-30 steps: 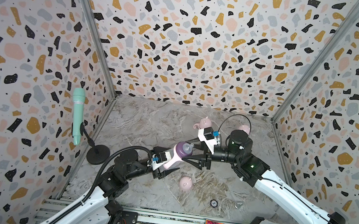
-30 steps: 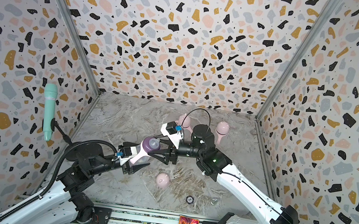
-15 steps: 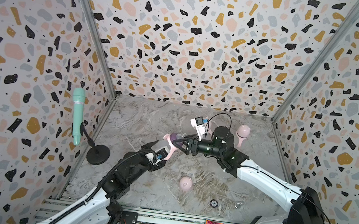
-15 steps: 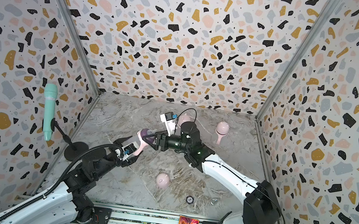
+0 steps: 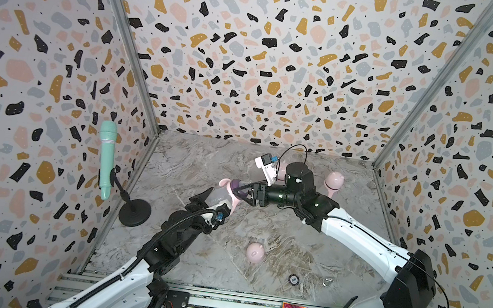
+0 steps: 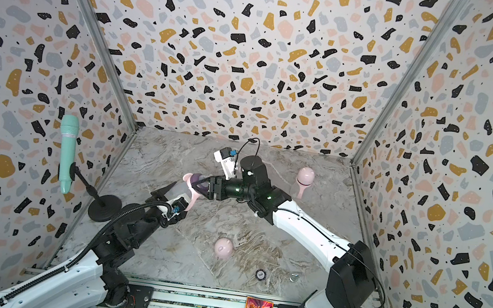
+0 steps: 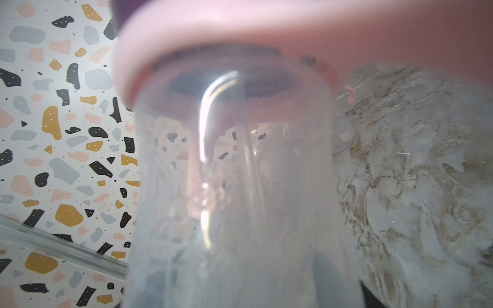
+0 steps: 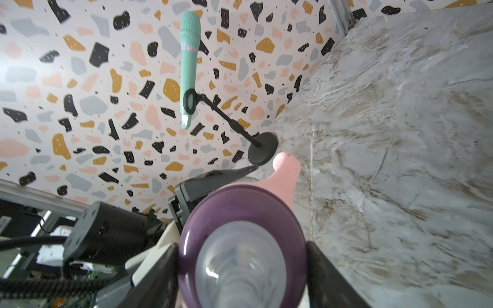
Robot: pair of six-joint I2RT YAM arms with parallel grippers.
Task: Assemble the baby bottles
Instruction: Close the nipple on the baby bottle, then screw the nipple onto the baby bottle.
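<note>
Your right gripper (image 8: 241,262) fingers clamp the purple collar (image 8: 240,210); only their tips show. Your left gripper (image 5: 215,201) holds the clear bottle (image 5: 220,194) in mid-air above the table (image 5: 204,161). One of its fingers is hidden behind the bottle, and the left wrist view is blurred.

Both top views: high, looking down on whole marble-patterned grey counter (image 5: 204,161). Wrist views: very close, sharing clear plastic baby bottle (image 7: 240,200).

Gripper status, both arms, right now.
Left gripper: closed, holding the clear bottle by its body.
Right gripper: closed on the purple collar of that bottle.
</note>
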